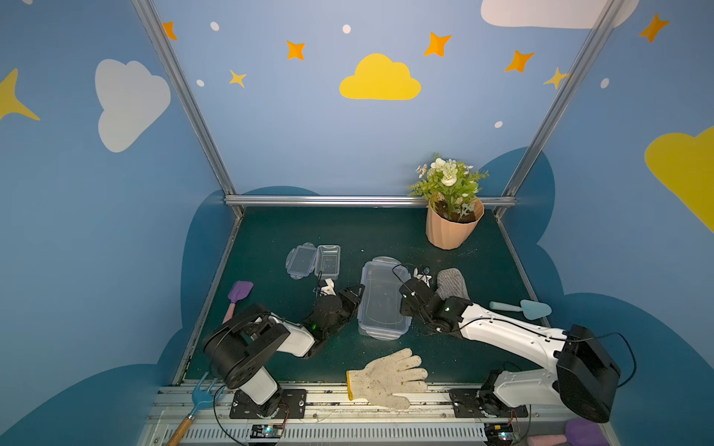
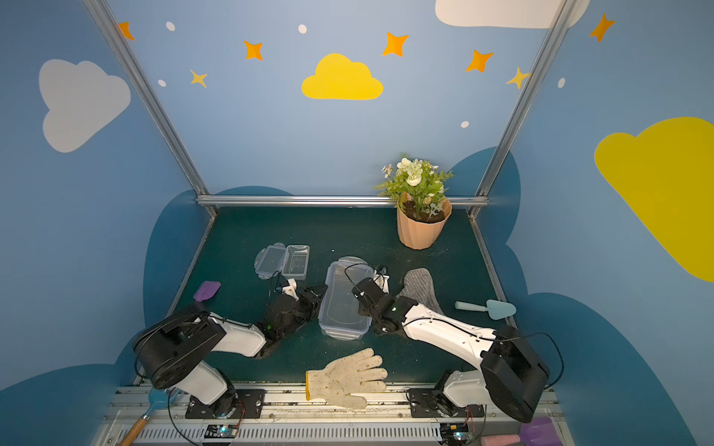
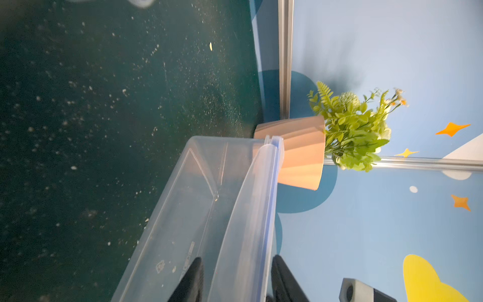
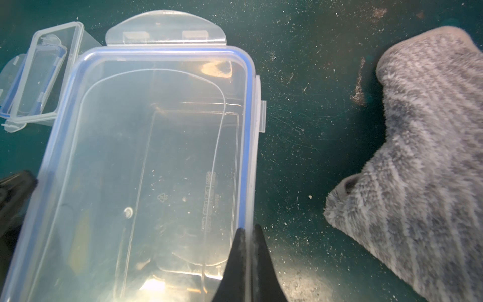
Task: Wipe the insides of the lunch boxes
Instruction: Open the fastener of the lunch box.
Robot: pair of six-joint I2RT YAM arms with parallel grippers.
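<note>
The large lunch box [image 1: 382,305] stands mid-table with its blue-rimmed lid [image 4: 167,60] lying on it. My left gripper [image 3: 236,258] sits at its left long side, one finger under the lid's side flap and one above the blue rim [image 3: 269,209], part open. My right gripper [image 4: 248,228] is shut on the thin edge of the lid at the right long side. Behind and to the left stands the small lunch box [image 1: 327,260], uncovered, with its lid [image 1: 302,263] flat beside it. A fuzzy grey cloth mitt [image 4: 423,146] lies on the table just right of the large box.
A peach flower pot [image 1: 454,228] stands at the back right. A white knit glove [image 1: 386,378] lies at the front edge. A purple spatula [image 1: 239,293] is at the left and a teal trowel [image 1: 521,309] at the right. Crumbs speckle the green mat [image 1: 293,231].
</note>
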